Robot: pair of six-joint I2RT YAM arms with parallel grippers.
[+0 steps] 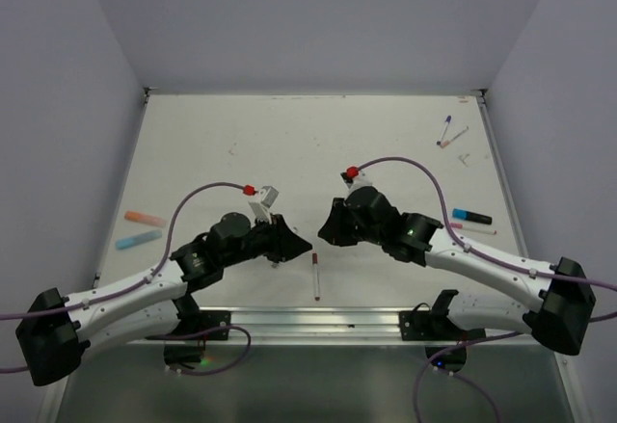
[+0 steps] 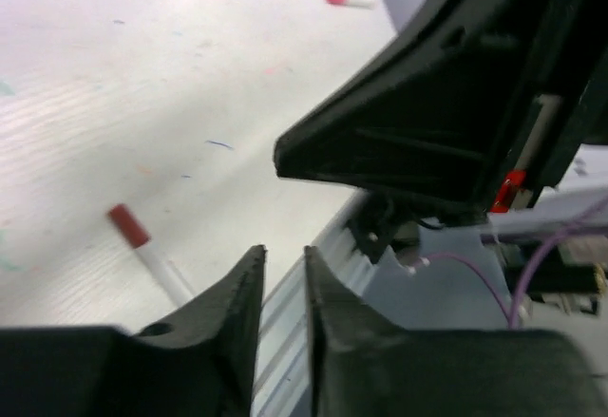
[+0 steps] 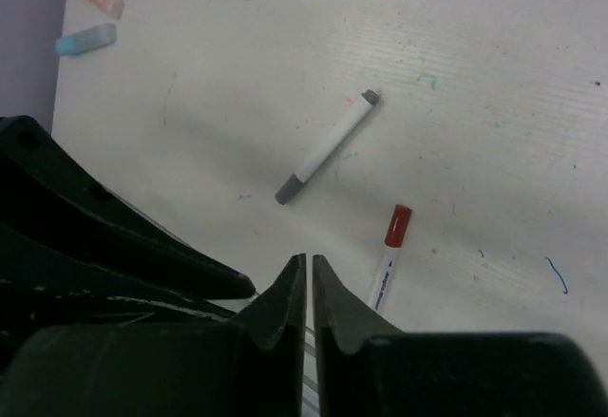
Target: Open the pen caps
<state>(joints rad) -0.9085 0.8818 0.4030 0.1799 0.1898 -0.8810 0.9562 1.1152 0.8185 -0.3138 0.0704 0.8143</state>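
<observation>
Table point(image 2: 142, 75): red cap point(image 2: 128, 225) on pen point(image 2: 163, 273), near left gripper point(image 2: 283, 257).

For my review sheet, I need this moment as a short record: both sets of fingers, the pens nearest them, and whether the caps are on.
left fingers: narrow gap, nothing between them
right fingers: shut, empty
red-capped pen: flat on the table, just nearer than both fingertips, cap on
grey-capped pen: flat, grey at both ends, not held
salmon marker and pale blue marker: side by side, far left
black marker: right side, blue cap on
</observation>
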